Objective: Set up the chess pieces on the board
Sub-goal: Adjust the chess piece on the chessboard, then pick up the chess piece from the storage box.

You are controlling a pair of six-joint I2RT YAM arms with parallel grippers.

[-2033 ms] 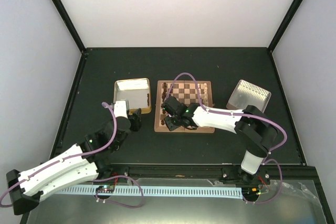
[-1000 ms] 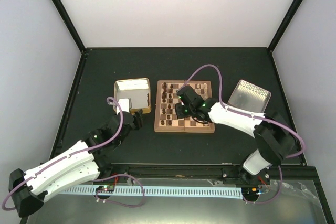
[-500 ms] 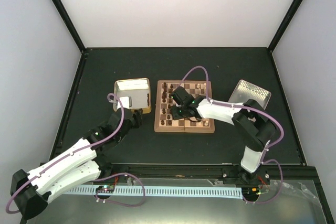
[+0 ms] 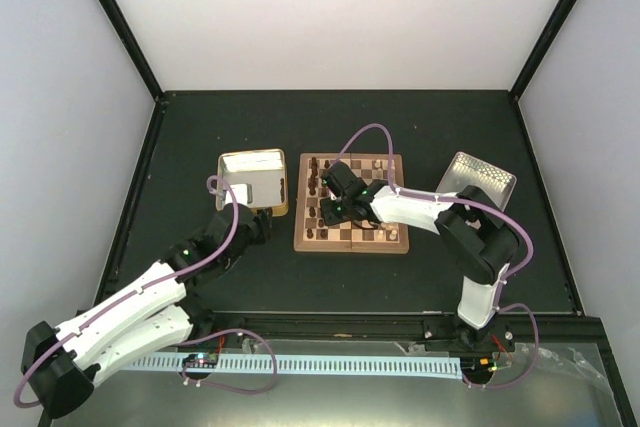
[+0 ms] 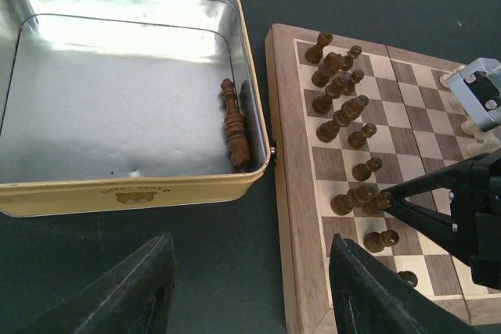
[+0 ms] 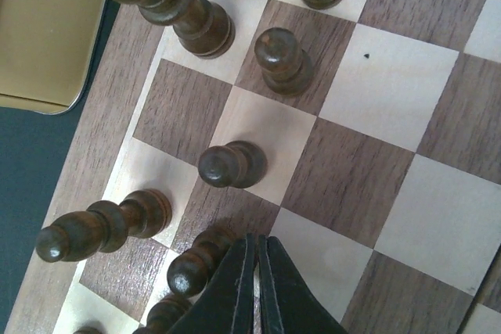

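- square wooden chessboard (image 4: pixel 350 248), tan and dark brown checks, plain border, lying flat.
- tiny dark brown wooden chessmen (image 5: pixel 348 111) stand upright along its side nearest the tin.
- a few pale cream chessmen (image 5: pixel 469 126) stand farther across.
- one dark brown piece (image 5: pixel 234 124) lies on its side inside the yellowish tin (image 5: pixel 117 192).

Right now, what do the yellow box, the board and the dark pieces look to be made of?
The yellow box: probably thin metal, painted outside; its bare inside is silvery and reflective. The board: wood, smooth, with visible grain on squares and border. The dark pieces: likely turned wood, stained brown, slightly glossy.
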